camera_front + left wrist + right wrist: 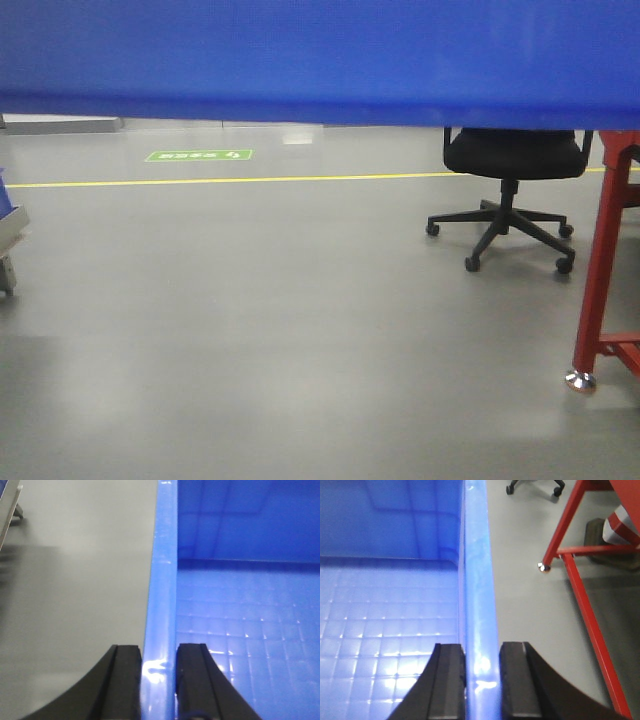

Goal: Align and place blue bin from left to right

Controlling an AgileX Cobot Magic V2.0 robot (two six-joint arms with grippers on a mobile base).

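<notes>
1. While the blue bin (320, 60) hangs lifted at 12 o'clock in front view, the left gripper (159, 650) pinches its left wall.
2. The right gripper (482, 647) pinches the right wall; long axis seemingly 9-to-3.

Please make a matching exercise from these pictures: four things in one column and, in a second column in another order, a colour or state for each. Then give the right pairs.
Things
1. blue bin
2. office chair
3. metal frame
4. floor sign

Colour or state
A. green, flat on the floor beyond the yellow line
B. red, upright at the right edge of the front view
C. black, on a wheeled base
D. side rims clamped by the left gripper and the right gripper

Pairs: 1-D, 2-C, 3-B, 4-A
</notes>
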